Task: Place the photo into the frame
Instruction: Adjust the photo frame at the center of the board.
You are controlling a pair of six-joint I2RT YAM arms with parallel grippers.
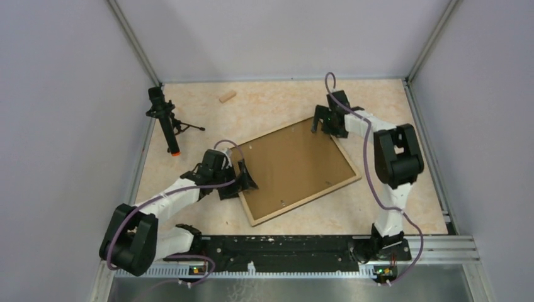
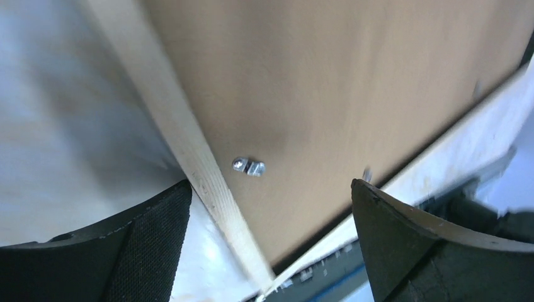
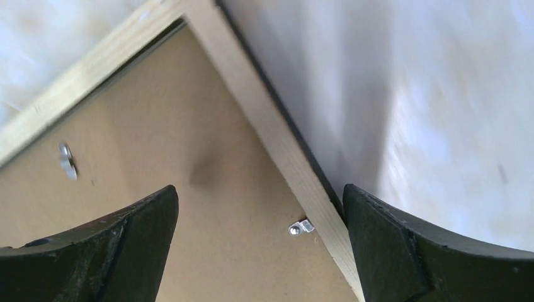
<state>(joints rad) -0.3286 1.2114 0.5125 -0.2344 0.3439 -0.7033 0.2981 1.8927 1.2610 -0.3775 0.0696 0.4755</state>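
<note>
The frame [image 1: 308,200] lies flat on the worktop [image 1: 264,104], turned at an angle, with its pale wood rails up. The brown backing board [image 1: 296,167] sits inside it.

My left claw [image 1: 242,179] is at the frame's left rail. In its wrist view the claw [image 2: 271,207] is spread wide and grips nothing. The rail [image 2: 189,151] runs down between the fingers [image 2: 157,233], and a small metal clip [image 2: 249,167] sits on the board [image 2: 327,82] just inside the rail.

My right claw [image 1: 318,126] is at the frame's far corner. It too is spread and empty [image 3: 258,214], straddling the rail [image 3: 277,138], and another clip [image 3: 301,226] touches that rail's inner edge.

Beyond the frame lies a small wooden cylinder [image 1: 227,96]. To the frame's left stands a black tripod [image 1: 165,119].
</note>
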